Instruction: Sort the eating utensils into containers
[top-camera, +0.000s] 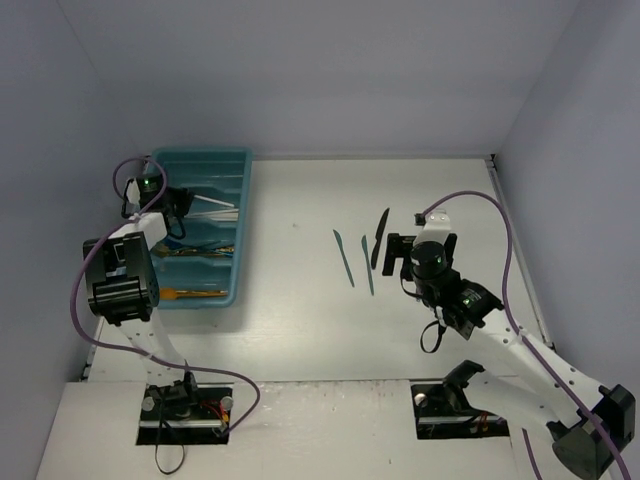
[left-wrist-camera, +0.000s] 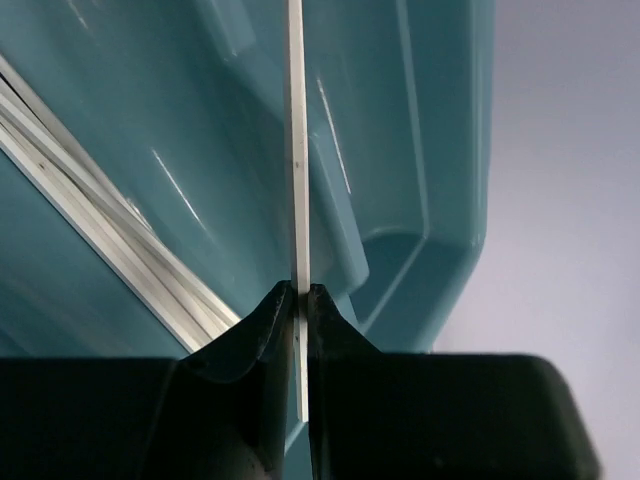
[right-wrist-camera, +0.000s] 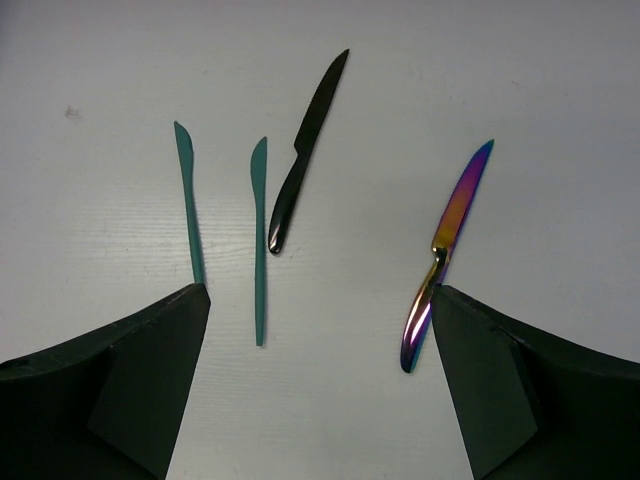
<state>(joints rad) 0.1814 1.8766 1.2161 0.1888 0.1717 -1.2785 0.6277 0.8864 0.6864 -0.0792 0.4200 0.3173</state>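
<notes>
The teal cutlery tray (top-camera: 240, 200) lies at the far left, with gold utensils (top-camera: 196, 252) and white ones in its compartments. My left gripper (top-camera: 181, 205) is over the tray, shut on a white utensil (top-camera: 216, 207). In the left wrist view the gripper (left-wrist-camera: 300, 300) pinches its thin white handle (left-wrist-camera: 297, 150) above the tray (left-wrist-camera: 420, 150). My right gripper (top-camera: 396, 256) is open above the table. In the right wrist view the gripper (right-wrist-camera: 320, 300) has two teal knives (right-wrist-camera: 186, 195) (right-wrist-camera: 259, 230), a black knife (right-wrist-camera: 305, 150) and an iridescent purple knife (right-wrist-camera: 448, 240) in front of it.
White utensils (left-wrist-camera: 90, 200) lie in a tray compartment beside the held one. The teal knives (top-camera: 344, 257) (top-camera: 368, 263) and the black knife (top-camera: 381, 238) lie mid-table. Walls close in on the left, back and right.
</notes>
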